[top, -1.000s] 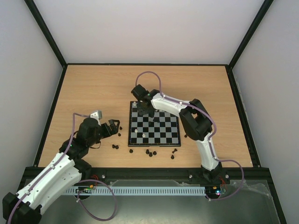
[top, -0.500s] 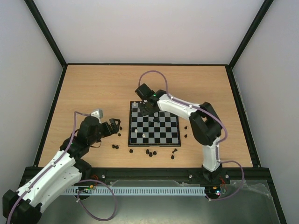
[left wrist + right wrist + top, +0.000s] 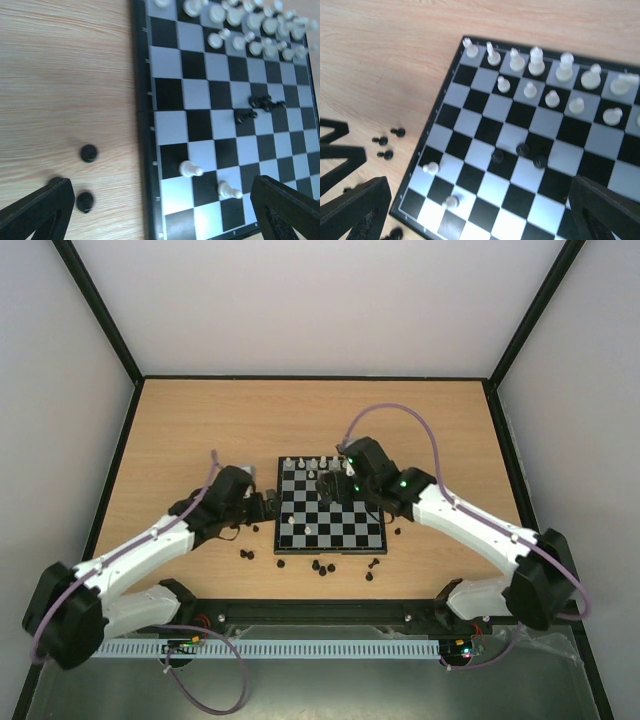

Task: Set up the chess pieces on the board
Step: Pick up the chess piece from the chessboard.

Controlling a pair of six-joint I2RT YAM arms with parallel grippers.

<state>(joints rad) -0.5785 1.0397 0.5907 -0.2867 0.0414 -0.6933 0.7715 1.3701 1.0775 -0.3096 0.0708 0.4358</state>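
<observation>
Chessboard (image 3: 352,527) flat on wooden worktop (image 3: 200,430), roughly midway between left and right edges, nearer the near edge than the far one. White pieces (image 3: 536,60) in two rows along the board side facing the far edge: taller rank outermost, row of white pawns (image 3: 551,97) just inside. Two stray white pawns (image 3: 190,169) close together, not touching, on squares by the board corner toward the worktop's near-left corner. Three mid-board black pieces (image 3: 522,148) bunched near the centre squares, apart from the white rows; upright or tipped, cannot tell. Loose black pieces (image 3: 320,566) on bare wood: a few just off the board's left side, a scatter between board and near edge, one more off the right side. Left gripper (image 3: 161,181) low at the board's left side, over the near-left corner squares and the wood next to them; released, black fingers (image 3: 40,210) wide apart at the bottom corners of the wrist view, nothing between them. Right gripper (image 3: 480,181) above the board, over its far-edge half in the top view; also released, fingers (image 3: 602,205) spread wide, nothing held. Left arm (image 3: 140,560) and right arm (image 3: 470,525), white with purple cables (image 3: 400,412), reaching in from the near edge, one from each side.
</observation>
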